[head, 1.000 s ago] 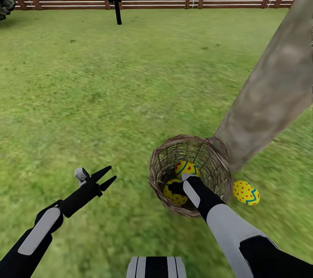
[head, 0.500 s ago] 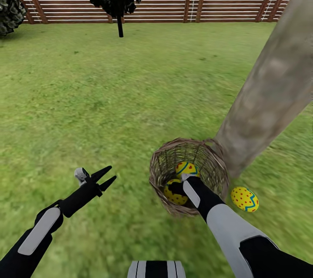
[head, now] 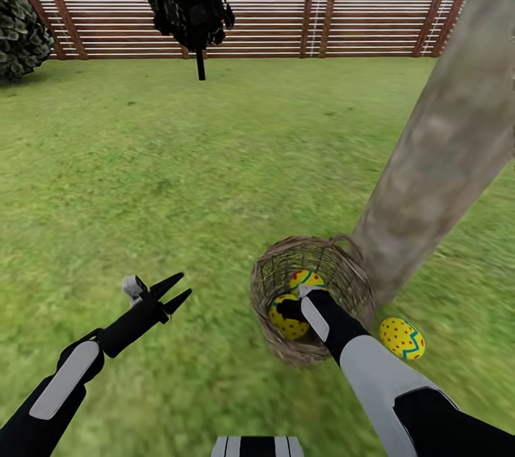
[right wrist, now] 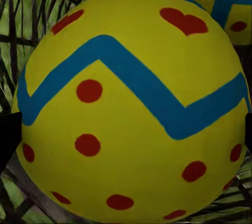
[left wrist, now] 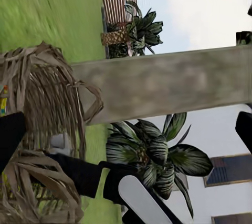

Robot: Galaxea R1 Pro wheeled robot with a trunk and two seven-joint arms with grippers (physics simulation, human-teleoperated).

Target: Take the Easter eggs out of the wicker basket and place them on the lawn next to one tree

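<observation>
At the lower centre of the head view, the wicker basket (head: pixel 312 298) sits on the lawn (head: pixel 179 178) right against the foot of the tree (head: pixel 436 156). Two Easter eggs are inside it: the nearer egg (head: pixel 288 320) and a second egg (head: pixel 306 278) just behind. The third egg (head: pixel 401 338) already lies on the grass at the lower right, just beside the trunk.

The right end effector (head: pixel 290 310) reaches down into the basket and sits on the nearer egg. In the right wrist view that egg (right wrist: pixel 131 103) looms between two dark fingertips at its flanks, its blunt side facing the camera; whether the fingers (right wrist: pixel 7 140) press it or merely flank it, I cannot tell.

The left end effector (head: pixel 170 291) hangs over bare grass at the lower left, fingers apart and empty, well apart from the basket.

The right arm is plainly the nearer one. The coming move probably turns on lifting clear of the rim, then carrying the egg toward the lower right.
</observation>
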